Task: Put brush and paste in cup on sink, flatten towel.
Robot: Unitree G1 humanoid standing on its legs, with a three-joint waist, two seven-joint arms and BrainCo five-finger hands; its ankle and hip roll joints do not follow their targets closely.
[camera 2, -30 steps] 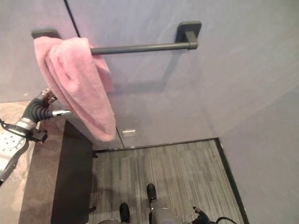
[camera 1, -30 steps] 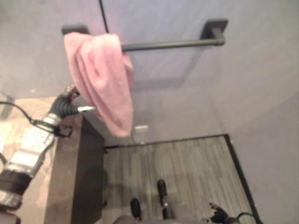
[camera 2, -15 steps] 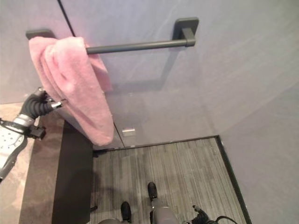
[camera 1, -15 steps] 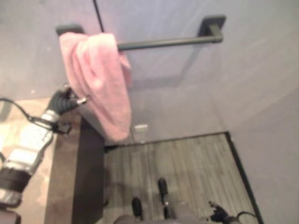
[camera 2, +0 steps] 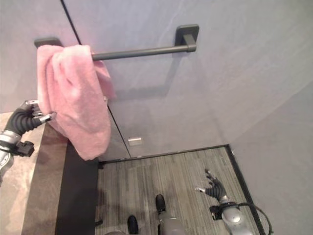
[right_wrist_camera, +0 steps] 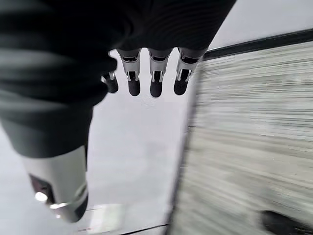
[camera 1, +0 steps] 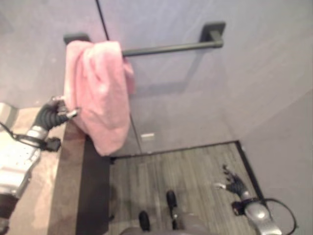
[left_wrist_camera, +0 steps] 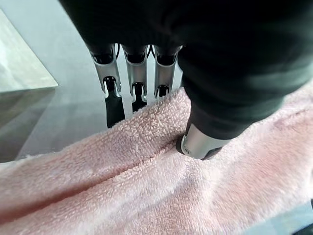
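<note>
At the towel's left edge, left hand (camera 1: 57, 110): thumb pressed into the pile, fingers (left_wrist_camera: 137, 78) behind the fold, pinching the fluffy pink terry towel (camera 1: 100, 93).
Right hand (camera 2: 211, 185): low over the grey striped floor (camera 1: 186, 166), fingers spread straight, holding nothing.
Pink towel: bunched in thick folds over the left end of the dark metal wall rail (camera 2: 142, 51), hanging down in front of the grey wall (camera 2: 205, 93); not flattened.
Changed since a second ago: the right hand has risen further into view at the lower right; the left hand has closed in from beside the towel onto its edge.
Beside the left arm: a brown stone-look counter (camera 1: 63, 181) with a dark front edge.
Hard to make out: the left fingertips, buried behind the cloth.
</note>
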